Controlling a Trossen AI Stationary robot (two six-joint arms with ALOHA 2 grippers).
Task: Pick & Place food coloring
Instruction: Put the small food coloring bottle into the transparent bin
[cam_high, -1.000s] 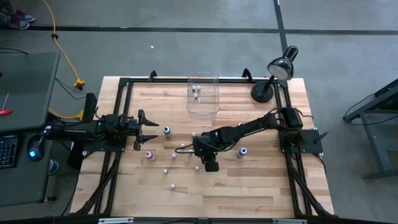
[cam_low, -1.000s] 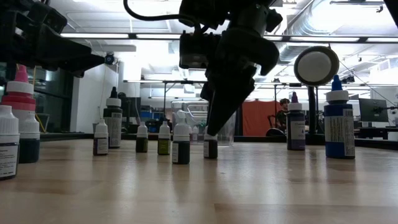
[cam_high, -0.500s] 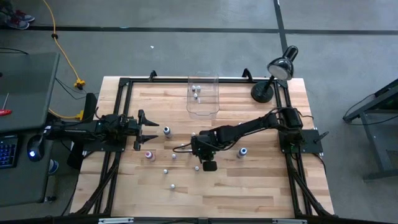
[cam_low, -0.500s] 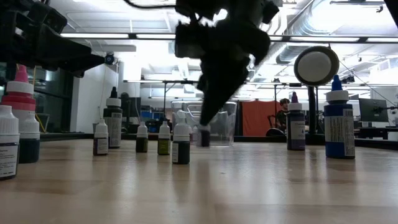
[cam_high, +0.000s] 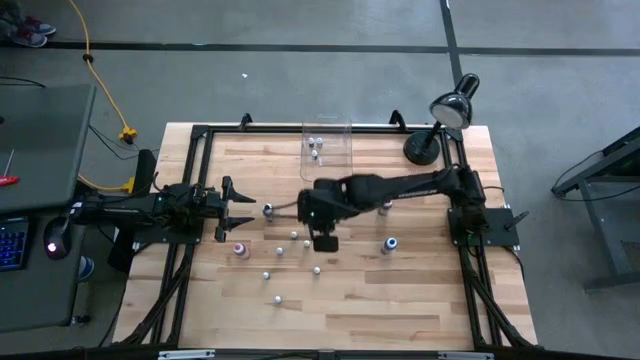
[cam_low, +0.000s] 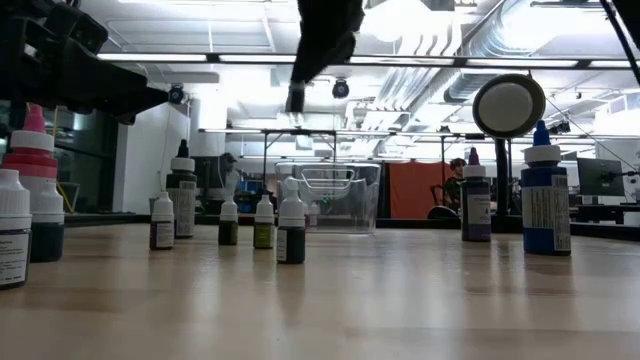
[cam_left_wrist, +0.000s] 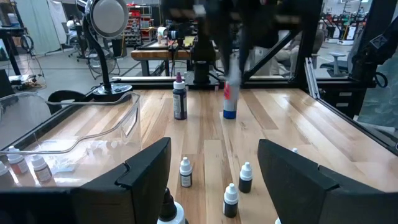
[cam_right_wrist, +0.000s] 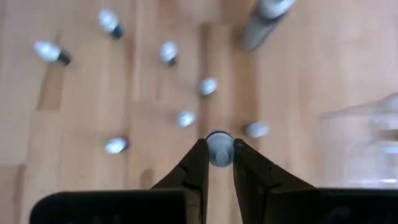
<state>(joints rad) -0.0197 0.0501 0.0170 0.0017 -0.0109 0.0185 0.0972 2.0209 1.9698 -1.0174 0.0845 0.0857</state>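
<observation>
Several tiny food coloring bottles (cam_high: 281, 250) with whitish caps stand upright on the wooden table; the low view shows them in a row (cam_low: 263, 222). Two taller bottles (cam_high: 388, 244) stand toward the right. My right gripper (cam_high: 303, 208) hovers high over the table's middle, shut on one small bottle (cam_right_wrist: 219, 149), between the scattered bottles and the clear bin (cam_high: 327, 152). Two or three bottles (cam_high: 314, 147) lie in that bin. My left gripper (cam_high: 235, 207) waits open near the left edge, level with the table, with bottles (cam_left_wrist: 185, 172) ahead of it. My right gripper pinches a small food coloring bottle between its two fingertips, from above, pointing down. Its whitish cap (cam_right_wrist: 219, 147) shows between the fingers (cam_right_wrist: 196, 163). The bottle (cam_low: 297, 97) hangs below the gripper, upright and lifted clear of the table.
A black desk lamp (cam_high: 440, 130) stands at the far right corner. A black metal frame (cam_high: 200, 135) runs along the table's edges. The bin (cam_low: 338, 198) sits at the far middle. Bare wood lies along the near edge (cam_high: 330, 325).
My right gripper has risen from among the bottles, carrying one small bottle up off the table, and has moved toward the far edge and slightly left, nearer the bin. The left arm has kept still.
</observation>
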